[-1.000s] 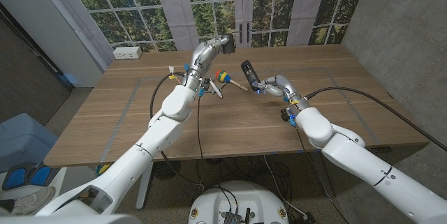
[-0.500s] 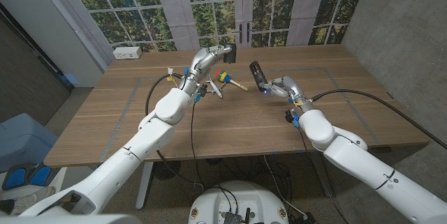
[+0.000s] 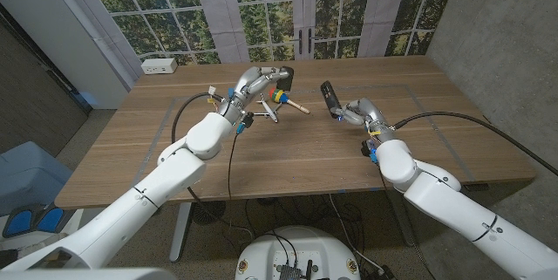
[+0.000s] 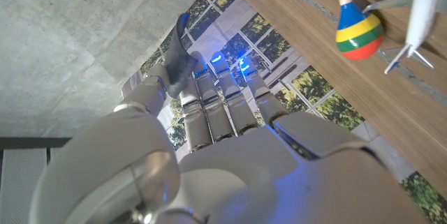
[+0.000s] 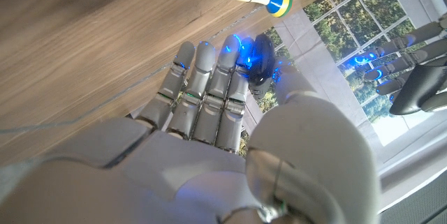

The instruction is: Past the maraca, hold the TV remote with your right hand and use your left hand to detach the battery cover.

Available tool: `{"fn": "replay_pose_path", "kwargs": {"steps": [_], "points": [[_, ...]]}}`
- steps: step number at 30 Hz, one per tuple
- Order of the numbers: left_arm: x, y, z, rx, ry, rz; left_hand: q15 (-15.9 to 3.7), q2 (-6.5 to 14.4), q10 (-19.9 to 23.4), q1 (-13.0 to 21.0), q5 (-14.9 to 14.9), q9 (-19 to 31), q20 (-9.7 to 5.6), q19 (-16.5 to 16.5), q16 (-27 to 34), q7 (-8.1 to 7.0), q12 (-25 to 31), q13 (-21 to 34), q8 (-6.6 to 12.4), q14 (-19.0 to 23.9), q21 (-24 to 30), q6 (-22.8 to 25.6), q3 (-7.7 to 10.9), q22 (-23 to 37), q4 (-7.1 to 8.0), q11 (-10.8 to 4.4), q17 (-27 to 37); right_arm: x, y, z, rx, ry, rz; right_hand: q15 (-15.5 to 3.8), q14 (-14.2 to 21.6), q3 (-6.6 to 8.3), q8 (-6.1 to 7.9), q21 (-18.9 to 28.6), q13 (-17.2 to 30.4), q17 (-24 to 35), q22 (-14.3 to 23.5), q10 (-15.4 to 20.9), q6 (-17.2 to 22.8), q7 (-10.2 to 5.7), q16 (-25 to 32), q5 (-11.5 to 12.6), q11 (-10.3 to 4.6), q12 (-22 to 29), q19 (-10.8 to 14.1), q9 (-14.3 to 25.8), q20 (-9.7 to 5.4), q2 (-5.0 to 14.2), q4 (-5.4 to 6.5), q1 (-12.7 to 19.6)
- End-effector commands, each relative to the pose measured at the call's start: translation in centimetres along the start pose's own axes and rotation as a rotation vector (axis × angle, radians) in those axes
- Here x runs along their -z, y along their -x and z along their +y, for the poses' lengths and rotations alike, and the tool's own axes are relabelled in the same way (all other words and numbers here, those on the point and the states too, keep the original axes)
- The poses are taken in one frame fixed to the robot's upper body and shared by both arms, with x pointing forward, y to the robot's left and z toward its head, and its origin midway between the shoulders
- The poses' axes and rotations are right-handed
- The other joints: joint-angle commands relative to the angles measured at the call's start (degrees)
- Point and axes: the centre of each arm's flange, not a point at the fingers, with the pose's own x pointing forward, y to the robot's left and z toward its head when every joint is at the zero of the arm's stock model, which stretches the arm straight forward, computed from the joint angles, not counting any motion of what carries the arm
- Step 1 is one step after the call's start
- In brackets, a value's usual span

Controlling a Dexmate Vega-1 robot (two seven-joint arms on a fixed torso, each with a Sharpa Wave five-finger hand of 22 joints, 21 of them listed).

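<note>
My right hand (image 3: 356, 111) grips the black TV remote (image 3: 328, 96) and holds it tilted above the table, right of the maraca; the remote (image 5: 261, 58) also shows past the fingers of that hand (image 5: 209, 105). My left hand (image 3: 261, 80) pinches the dark battery cover (image 3: 286, 76) in the air above the maraca (image 3: 280, 98), apart from the remote. In the left wrist view the cover (image 4: 179, 58) stands between the fingers of my left hand (image 4: 223, 147). The cover (image 5: 420, 88) also shows in the right wrist view. The maraca (image 4: 358, 35) is striped in several colours with a wooden handle.
A small white toy aeroplane (image 3: 267, 110) lies on the wooden table (image 3: 296, 153) just left of the maraca. A white power strip (image 3: 159, 66) sits at the far left corner. Cables run from both wrists across the table. Windows stand behind.
My left hand has come down with the battery cover toward the maraca. My right hand has carried the remote to the right, so the gap between cover and remote has widened.
</note>
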Motion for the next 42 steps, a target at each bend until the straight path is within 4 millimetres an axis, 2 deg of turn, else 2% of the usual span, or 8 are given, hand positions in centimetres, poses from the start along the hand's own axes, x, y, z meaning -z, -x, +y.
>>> {"fn": "replay_pose_path", "kwargs": {"steps": [1,5,16,22,23,30,34,42], "points": [[-0.7,1.2,-0.1,-0.042,-0.238,0.058,-7.15,0.5,-2.1,1.4,0.3,0.3,0.27,-1.3,-0.7,1.81,-0.7,-0.2,-0.47,-1.2,-0.5,3.2,-0.19,-0.1,-0.08,-0.42,-0.4,-0.1,1.2,0.1,0.073,0.138,0.03,-7.24,-0.1,0.82,0.34,0.4,0.1,0.1,0.1,0.3,0.4,-0.11,0.4,0.6,0.13,0.3,-0.2,0.2,0.14,3.32,-0.49,3.2],[-0.9,1.2,-0.3,-0.045,-0.312,0.078,-7.43,0.4,-2.9,1.5,0.3,0.4,0.63,-2.3,-1.4,1.75,-1.1,-0.4,-0.65,-2.3,-1.0,3.3,-0.26,-0.3,-0.22,-0.55,-0.9,-0.1,1.3,0.2,0.075,0.151,0.035,-7.26,-0.2,0.88,0.31,0.5,0.1,0.1,0.1,0.2,0.4,-0.09,0.5,0.7,0.06,0.4,-0.3,0.2,0.12,3.29,-0.5,3.2],[-0.6,1.2,-0.5,-0.016,-0.404,0.17,-6.59,0.3,-5.7,1.6,0.2,0.7,1.02,-4.2,-2.7,1.41,-2.4,-1.1,-1.11,-4.5,-2.0,3.7,-0.74,-0.6,-0.29,-0.39,-1.8,-0.5,1.5,0.7,0.102,0.262,0.029,-7.33,-0.3,1.22,0.26,1.0,0.2,0.0,0.0,0.1,0.5,-0.33,0.7,0.9,-0.11,0.6,-0.4,0.3,0.13,3.27,-0.54,3.0],[-0.5,1.1,-0.7,0.0,-0.445,0.226,-6.04,0.4,-7.8,1.4,0.1,0.8,0.71,-7.2,-3.5,0.85,-3.1,-1.7,-1.59,-6.2,-3.4,4.2,-1.49,-0.8,-0.14,-0.99,-2.4,-1.1,1.6,1.1,0.102,0.343,0.03,-7.34,-0.3,1.37,0.22,1.2,0.0,-0.1,-0.1,0.1,0.5,-0.34,0.8,1.0,-0.12,0.6,-0.5,0.2,0.15,3.25,-0.51,2.9],[-0.4,1.0,-0.7,0.005,-0.455,0.236,-6.07,0.4,-8.4,1.5,0.1,0.7,0.6,-7.5,-3.6,0.74,-3.3,-1.8,-1.72,-6.4,-3.6,4.2,-1.61,-0.8,-0.14,-0.66,-2.5,-1.1,1.7,1.2,0.104,0.359,0.029,-7.32,-0.2,1.37,0.22,1.2,0.0,-0.1,-0.1,0.1,0.6,-0.34,0.8,1.1,-0.08,0.6,-0.5,0.2,0.16,3.21,-0.49,2.8],[0.2,0.8,-1.0,0.039,-0.499,0.302,-5.41,0.4,-10.9,1.4,0.1,0.6,0.82,-10.3,-4.6,0.09,-3.9,-2.5,-2.46,-8.9,-5.1,4.6,-2.29,-1.0,-0.07,-0.88,-3.3,-1.2,1.7,1.8,0.091,0.435,0.061,-7.3,-0.2,1.62,0.19,1.4,0.0,-0.2,-0.1,0.2,0.7,-0.41,0.7,1.2,-0.31,0.7,-1.0,0.2,0.13,3.06,-0.46,2.6],[0.6,0.5,-1.1,0.054,-0.516,0.332,-5.19,0.5,-11.6,1.5,0.0,0.5,1.8,-13.6,-4.7,-0.06,-3.7,-3.2,-3.08,-9.3,-6.9,5.0,-2.8,-1.1,-0.04,-1.01,-4.1,-1.0,1.5,2.1,0.091,0.468,0.075,-7.32,-0.2,1.76,0.17,1.4,-0.2,-0.2,-0.2,0.2,0.6,-0.54,0.7,1.2,-0.28,0.7,-1.3,0.2,0.2,3.03,-0.45,2.5],[1.2,0.2,-1.5,0.075,-0.545,0.36,-4.45,0.5,-12.9,1.6,0.0,0.3,2.71,-16.2,-5.2,-0.05,-3.9,-4.0,-3.68,-10.7,-8.6,5.5,-3.17,-1.2,-0.03,-1.16,-4.8,-0.6,1.1,2.4,0.084,0.482,0.087,-7.34,-0.3,2.1,0.06,1.6,-0.3,-0.3,-0.3,0.2,0.8,-0.57,0.6,1.3,-0.29,0.8,-1.6,0.0,0.24,2.92,-0.46,2.3]]}}
